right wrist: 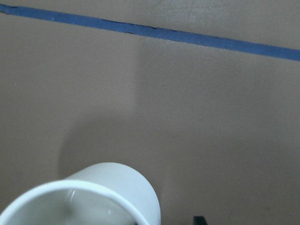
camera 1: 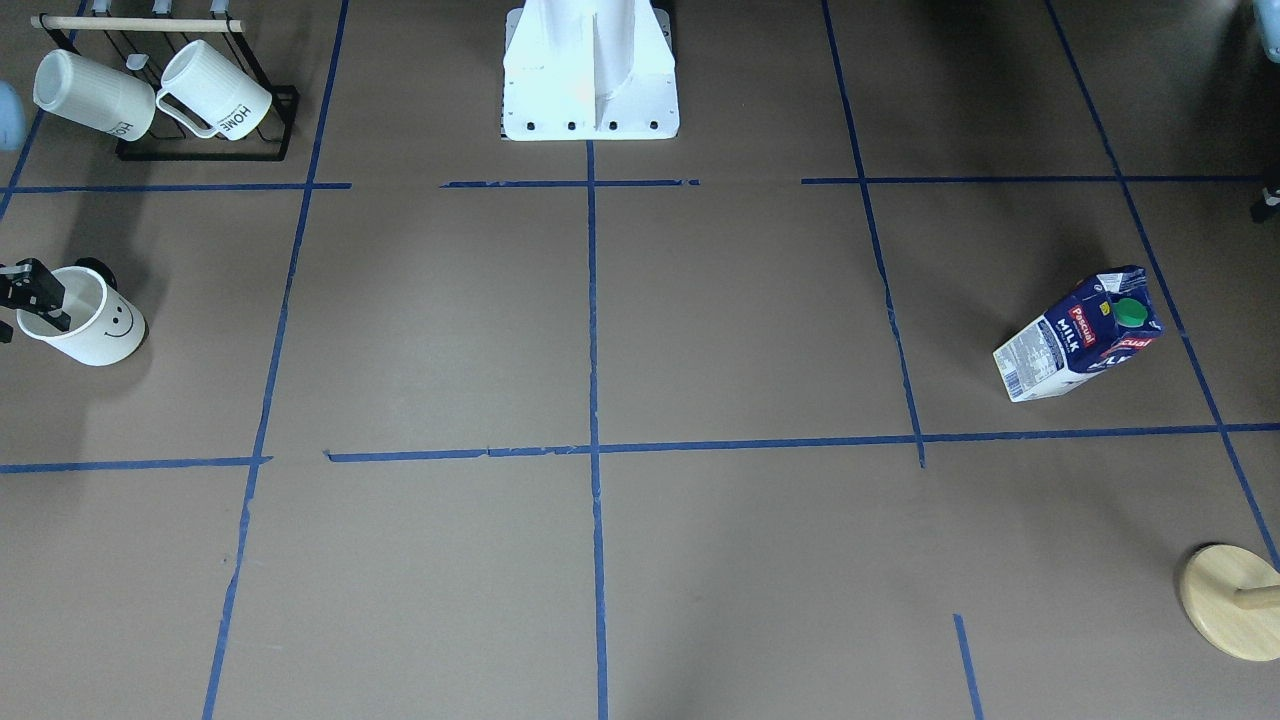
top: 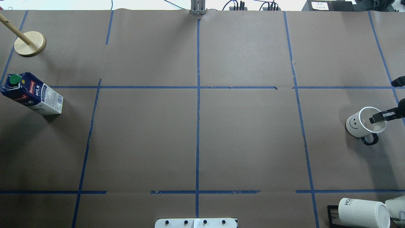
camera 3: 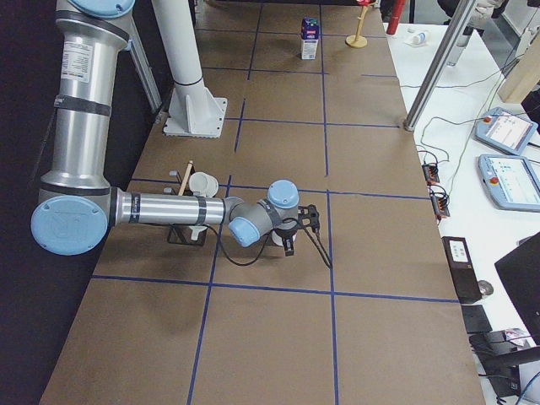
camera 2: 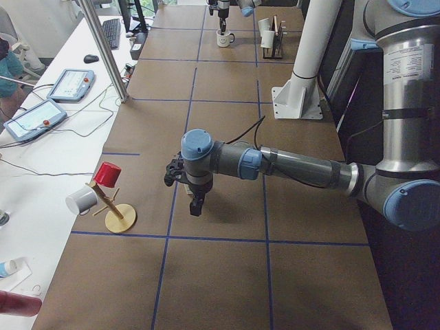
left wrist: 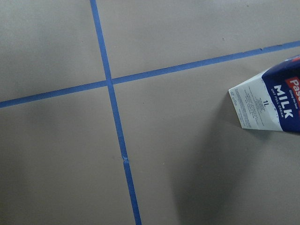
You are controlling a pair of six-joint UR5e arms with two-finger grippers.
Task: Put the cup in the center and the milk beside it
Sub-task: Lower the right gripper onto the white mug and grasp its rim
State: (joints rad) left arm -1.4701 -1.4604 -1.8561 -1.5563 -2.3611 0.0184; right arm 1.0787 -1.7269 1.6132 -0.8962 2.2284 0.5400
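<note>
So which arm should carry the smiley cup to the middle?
Right. The right fingers sit at the rim of the cup, far on the robot's right. The left fingers hang at the other end, near the milk.

We are in a robotics lab: a table under brown paper (top: 142, 142) gridded with blue tape (top: 197, 126), industrial robot arms (camera 2: 295, 165) reaching over it, and a white side bench (camera 2: 48, 148) carrying teach pendants (camera 2: 75, 82), a keyboard (camera 2: 112, 31) and loose cables (camera 2: 96, 117).
</note>
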